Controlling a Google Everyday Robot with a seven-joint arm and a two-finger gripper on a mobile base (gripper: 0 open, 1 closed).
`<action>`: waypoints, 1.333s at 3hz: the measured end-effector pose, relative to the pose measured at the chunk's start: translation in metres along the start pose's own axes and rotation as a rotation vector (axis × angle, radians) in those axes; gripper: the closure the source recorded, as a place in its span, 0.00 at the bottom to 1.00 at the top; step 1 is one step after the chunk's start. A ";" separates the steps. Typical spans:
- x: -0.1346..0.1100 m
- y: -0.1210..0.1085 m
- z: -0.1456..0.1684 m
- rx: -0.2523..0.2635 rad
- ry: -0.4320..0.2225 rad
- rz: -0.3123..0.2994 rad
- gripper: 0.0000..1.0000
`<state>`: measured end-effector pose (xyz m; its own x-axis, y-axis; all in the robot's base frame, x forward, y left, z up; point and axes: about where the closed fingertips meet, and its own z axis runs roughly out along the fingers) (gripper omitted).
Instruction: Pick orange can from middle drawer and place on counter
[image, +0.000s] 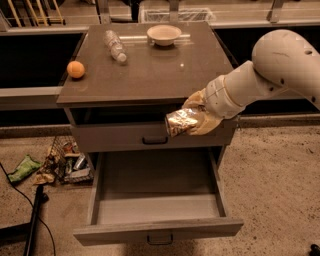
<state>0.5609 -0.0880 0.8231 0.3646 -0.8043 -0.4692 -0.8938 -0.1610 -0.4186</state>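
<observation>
My gripper (192, 120) is shut on the orange can (181, 122), a dented shiny gold can, and holds it in the air in front of the closed upper drawer front, just below the counter's front edge at its right part. The middle drawer (157, 200) is pulled out below and its grey floor is bare. The counter (155, 72) is the glossy grey-brown top behind and above the can. My white arm reaches in from the right.
On the counter lie a clear plastic bottle (115, 46) at the back left, a pale bowl (164, 34) at the back centre and a round orange fruit (76, 69) at the left edge. Litter (62, 162) lies on the floor left of the cabinet, with a black cable.
</observation>
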 end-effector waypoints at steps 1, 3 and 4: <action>0.009 -0.020 0.007 0.036 -0.005 0.022 1.00; 0.015 -0.122 -0.010 0.205 -0.026 -0.033 1.00; 0.020 -0.161 -0.012 0.293 -0.058 0.009 1.00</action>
<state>0.7086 -0.0850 0.8908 0.3786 -0.7698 -0.5139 -0.7869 0.0246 -0.6166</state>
